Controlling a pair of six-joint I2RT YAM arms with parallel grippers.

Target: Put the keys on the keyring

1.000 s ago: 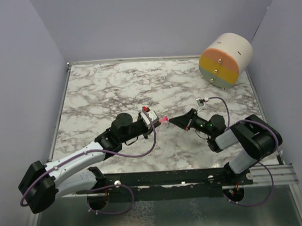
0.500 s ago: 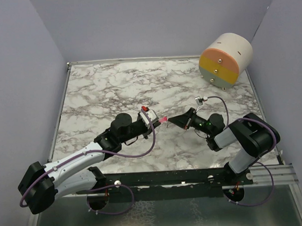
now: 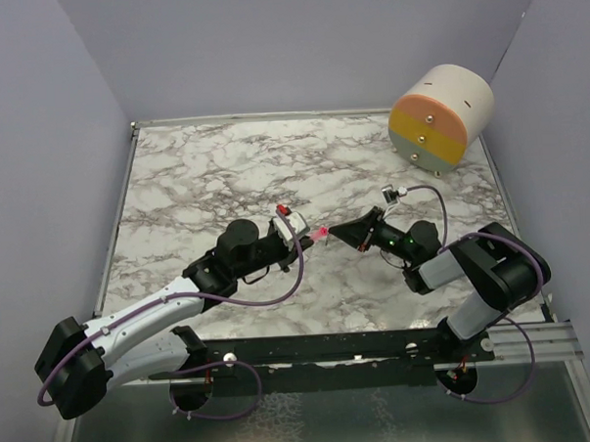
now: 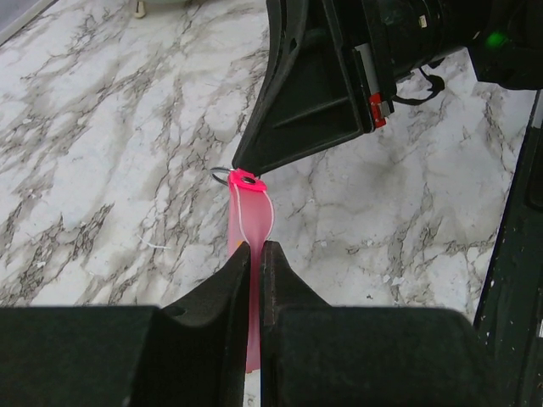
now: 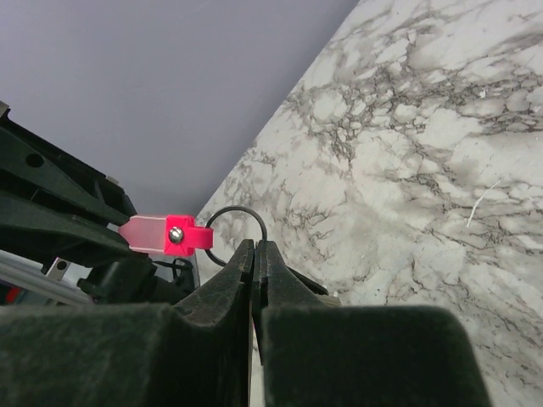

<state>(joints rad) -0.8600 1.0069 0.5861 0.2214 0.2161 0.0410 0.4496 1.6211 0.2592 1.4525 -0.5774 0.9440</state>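
Observation:
My left gripper [image 3: 306, 237] is shut on the keyring [image 3: 321, 234], a pink-red strip [image 4: 252, 212], and holds it well above the marble table [image 3: 224, 175]. The strip's thin metal ring [image 4: 222, 175] points toward the right arm. My right gripper [image 3: 335, 231] is shut, and its tips [image 5: 254, 244] touch the ring [image 5: 236, 227] beside the strip's red end [image 5: 174, 235]. The right gripper also shows in the left wrist view [image 4: 297, 102], its tip at the ring. The small dark key is not visible in any view; if it is between the right fingers, it is hidden.
A round drum [image 3: 442, 117] with orange, yellow and green bands lies at the back right corner. Grey walls close in the table on three sides. A black rail [image 3: 359, 347] runs along the near edge. A thin white thread [image 4: 154, 246] lies on the marble.
The right gripper has barely moved, and its tips are still at the ring. The left arm has barely moved.

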